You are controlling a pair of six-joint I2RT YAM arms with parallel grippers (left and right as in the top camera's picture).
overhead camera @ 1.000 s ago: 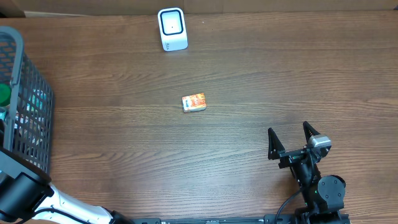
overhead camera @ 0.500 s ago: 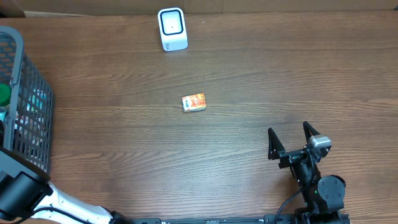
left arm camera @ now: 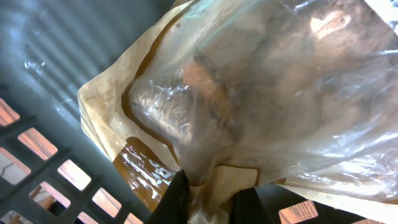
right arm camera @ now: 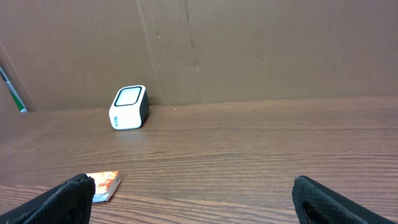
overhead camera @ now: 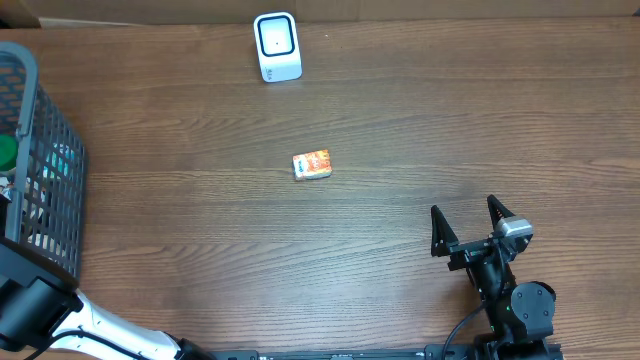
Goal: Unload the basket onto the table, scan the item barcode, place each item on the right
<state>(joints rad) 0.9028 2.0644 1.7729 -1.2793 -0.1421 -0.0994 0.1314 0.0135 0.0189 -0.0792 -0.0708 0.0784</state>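
Wooden table (overhead camera: 400, 130); left fingers (left arm camera: 176, 200) pinch clear bag (left arm camera: 261, 93) inside basket (overhead camera: 50, 180); right fingers (right arm camera: 65, 198) spread wide, empty.

place: mock shop checkout | evidence: barcode scanner (overhead camera: 277, 46), plastic basket (overhead camera: 55, 170), wooden table (overhead camera: 420, 120)

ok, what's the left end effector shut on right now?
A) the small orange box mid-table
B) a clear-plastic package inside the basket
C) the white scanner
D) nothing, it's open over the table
B: the left wrist view shows the left end effector pinched on the edge of a clear-plastic package, with the basket lattice behind it. The orange box lies alone mid-table.
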